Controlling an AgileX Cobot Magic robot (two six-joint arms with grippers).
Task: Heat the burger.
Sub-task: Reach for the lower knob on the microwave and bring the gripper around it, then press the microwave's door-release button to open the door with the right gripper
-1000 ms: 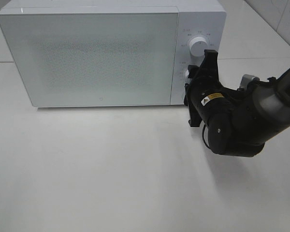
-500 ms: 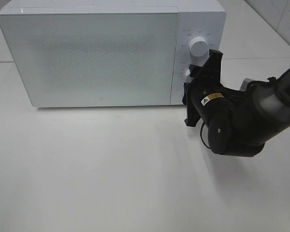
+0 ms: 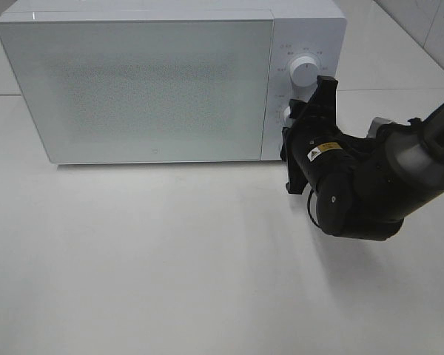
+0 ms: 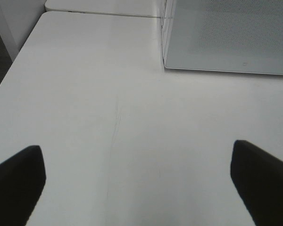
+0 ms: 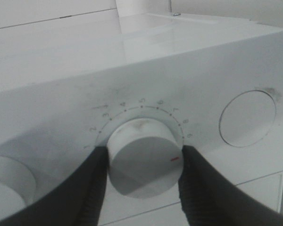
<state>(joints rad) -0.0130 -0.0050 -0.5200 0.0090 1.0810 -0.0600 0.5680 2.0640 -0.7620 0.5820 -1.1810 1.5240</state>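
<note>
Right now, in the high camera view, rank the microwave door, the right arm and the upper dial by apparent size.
1. microwave door
2. right arm, though it is likely nearer the camera
3. upper dial

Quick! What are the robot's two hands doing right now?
Left hand: open, holding nothing.
Right hand: closed on the white dial of the microwave.

shut white microwave (image 3: 155, 81) on white table (image 3: 170, 281); lower dial (image 5: 144, 157) bears red mark.
</note>
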